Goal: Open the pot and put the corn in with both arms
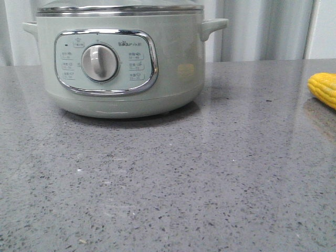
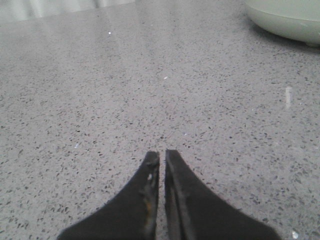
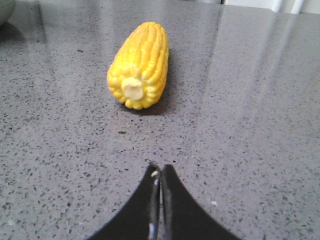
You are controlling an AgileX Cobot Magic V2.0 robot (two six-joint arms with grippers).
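Nothing has been touched yet: the pot (image 1: 123, 63) stands on the grey speckled worktop (image 1: 173, 184) with its steel rim and what looks like a glass lid (image 1: 121, 9) on top, the lid cut off by the frame in the front view, and the corn (image 3: 139, 65) lies on the worktop far off to the pot's right, at the edge of that view. The right claw (image 3: 160, 172) is pressed together, holding nothing, and hovers low over the worktop with the corn straight ahead of its tips, near but clearly apart. The cob's long axis runs almost in line with the claw's pointing direction, its pale cut stem end facing the tips, so a grasp across the cob's width looks the natural approach, once the fingers spread. The left claw (image 2: 162, 160) is likewise closed on nothing, with only the curved lower edge of the pot in its view, well ahead and off to one side. By position, the right arm is plainly the nearer to the corn, and the left arm is the likelier one to lift the lid.
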